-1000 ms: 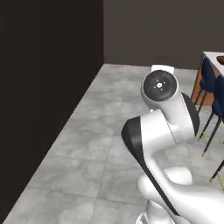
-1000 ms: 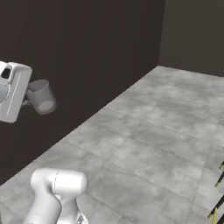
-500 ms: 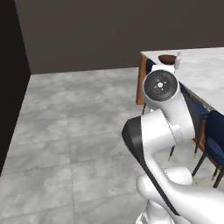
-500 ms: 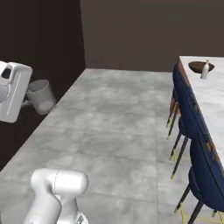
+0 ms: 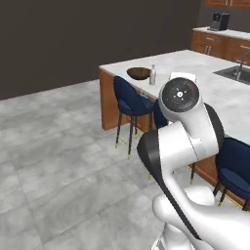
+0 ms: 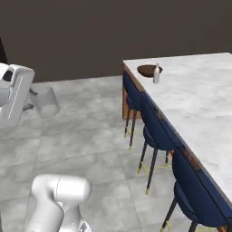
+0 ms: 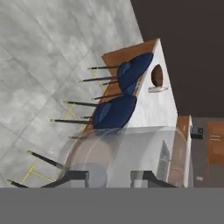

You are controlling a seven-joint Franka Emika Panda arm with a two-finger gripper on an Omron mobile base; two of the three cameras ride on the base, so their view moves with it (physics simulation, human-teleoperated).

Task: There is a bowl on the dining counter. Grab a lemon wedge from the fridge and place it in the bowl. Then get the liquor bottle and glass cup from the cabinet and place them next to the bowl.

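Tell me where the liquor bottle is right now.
The liquor bottle stands upright on the dining counter near its far corner, right beside the bowl, above the row of blue stools in the right base view.

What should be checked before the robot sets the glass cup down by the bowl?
1. Glass cup held in the tool: ok.
2. Bowl on the dining counter: ok.
3. Liquor bottle upright beside the bowl: ok.
4. Lemon wedge in the bowl: cannot tell, too small.
5. Free counter space beside the bowl: ok.
6. Cup within reach of the counter: not ok, it hangs over the floor, apart from the counter.
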